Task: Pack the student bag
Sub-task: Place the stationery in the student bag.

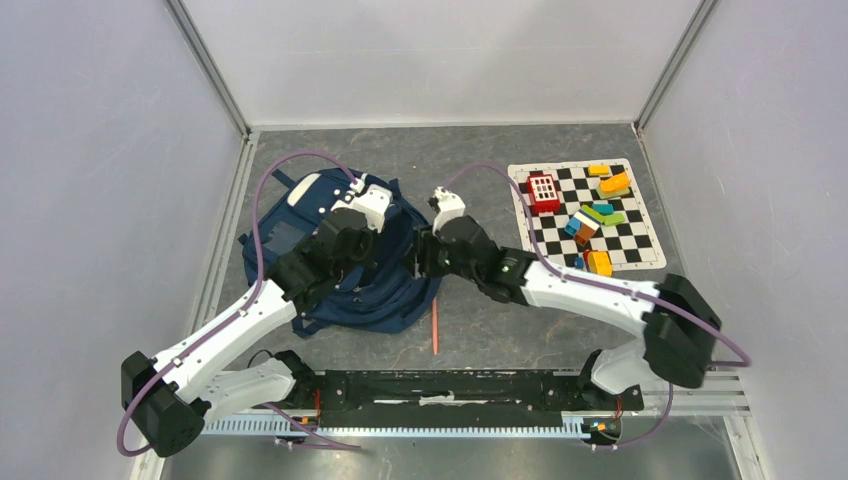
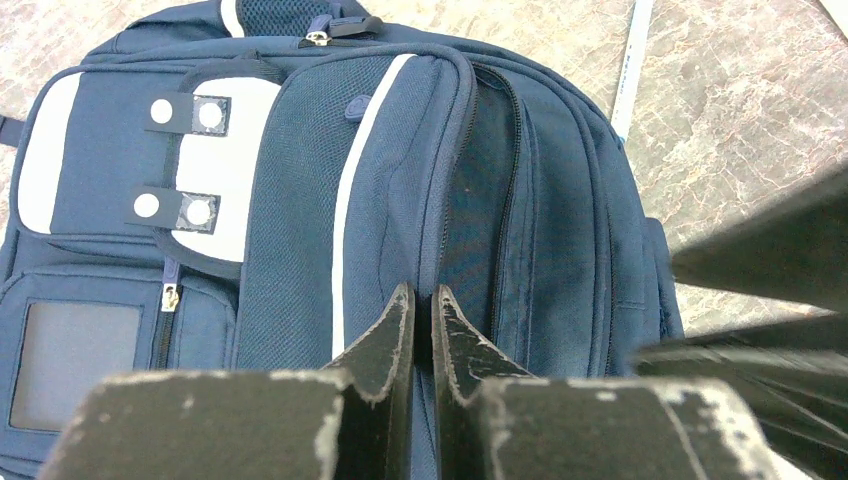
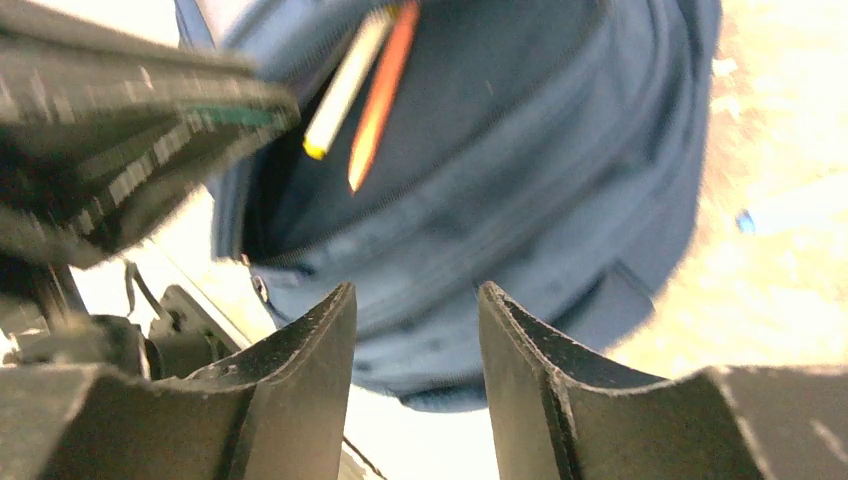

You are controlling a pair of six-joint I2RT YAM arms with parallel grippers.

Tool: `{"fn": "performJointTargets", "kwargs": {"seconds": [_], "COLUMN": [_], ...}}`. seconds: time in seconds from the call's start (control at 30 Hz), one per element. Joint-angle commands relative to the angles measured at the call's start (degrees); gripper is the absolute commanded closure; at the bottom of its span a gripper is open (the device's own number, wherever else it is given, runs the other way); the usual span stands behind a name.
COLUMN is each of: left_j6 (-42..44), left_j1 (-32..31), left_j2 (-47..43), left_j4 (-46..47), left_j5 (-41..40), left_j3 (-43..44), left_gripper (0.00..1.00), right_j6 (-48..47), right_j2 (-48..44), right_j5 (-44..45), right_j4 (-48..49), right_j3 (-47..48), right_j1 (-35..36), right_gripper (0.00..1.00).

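Note:
The student bag lies flat at the left middle of the table, navy with white strips. My left gripper is over it. In the left wrist view the left gripper is shut on the piped edge of the student bag's main opening. My right gripper is at the bag's right side. In the right wrist view the right gripper is open and empty, facing the student bag. A white marker with a yellow tip and an orange pencil lie inside the open compartment.
An orange pencil lies on the table just right of the bag. A checkered mat with several coloured blocks lies at the back right. A thin white stick lies on the table beyond the bag. Walls enclose three sides.

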Motion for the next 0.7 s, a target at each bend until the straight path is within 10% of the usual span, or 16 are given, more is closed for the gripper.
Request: {"fn": "performJointTargets", "kwargs": {"seconds": [0.0, 0.67], "left_j6": [-0.3, -0.1], "left_j1": [-0.4, -0.5], "left_j2": [-0.7, 0.9], "left_j4": [3.0, 2.8], "left_j5": [0.7, 0.5], "left_j3": [1.1, 1.2], "left_gripper": [0.94, 0.94], "right_j6": [-2.0, 3.7], "right_j2": [-7.9, 3.1], "right_j5": [10.2, 19.3], "right_j4": [-9.2, -21.4], "right_j3": [-7.3, -5.9], "right_j1": [3.0, 18.9], "right_gripper": [0.48, 0.49]}}
